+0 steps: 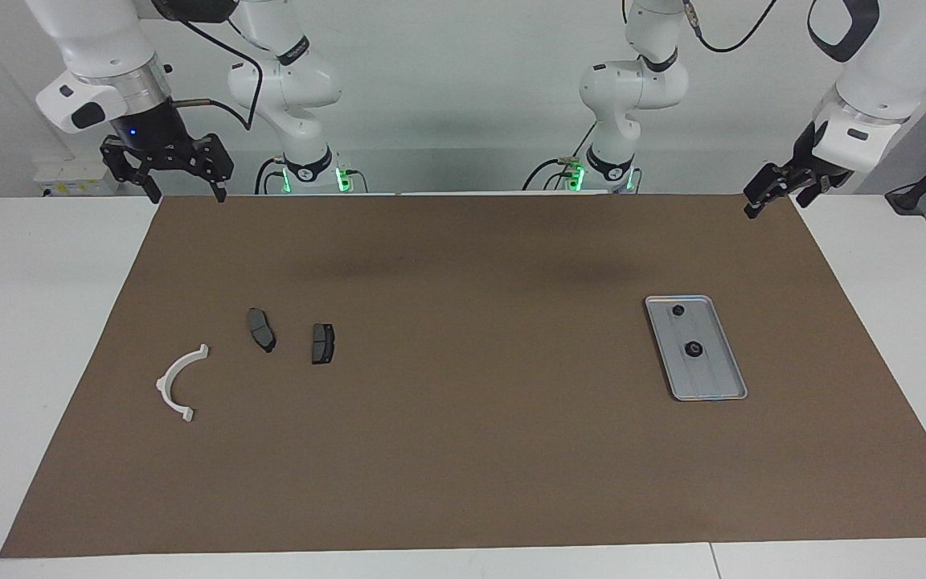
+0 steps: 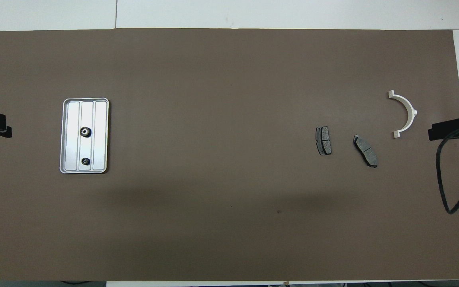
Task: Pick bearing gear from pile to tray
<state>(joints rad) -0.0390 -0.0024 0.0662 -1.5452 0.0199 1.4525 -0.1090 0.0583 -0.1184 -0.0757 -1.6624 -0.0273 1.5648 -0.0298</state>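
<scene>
Two black bearing gears (image 1: 694,349) lie in the tray (image 1: 722,384), below and well apart from the left hand (image 1: 762,200), which hangs open and empty. The right hand (image 1: 182,191) hangs open, empty, above the pile (image 1: 262,330).

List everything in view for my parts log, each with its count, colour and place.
tray: one, silver-grey, on the mat toward the left arm's end.
bearing gears: two, black, round, in the tray; the smaller one lies nearer to the robots.
brake pads: two, dark grey, side by side toward the right arm's end; second one.
half-ring bracket: one, white, beside the pads, farther from the robots.
mat: one, brown, covering the white table.
left tool: one, black, open, raised over the mat's corner, waiting.
right tool: one, black, open, raised over the mat's other corner, waiting.
</scene>
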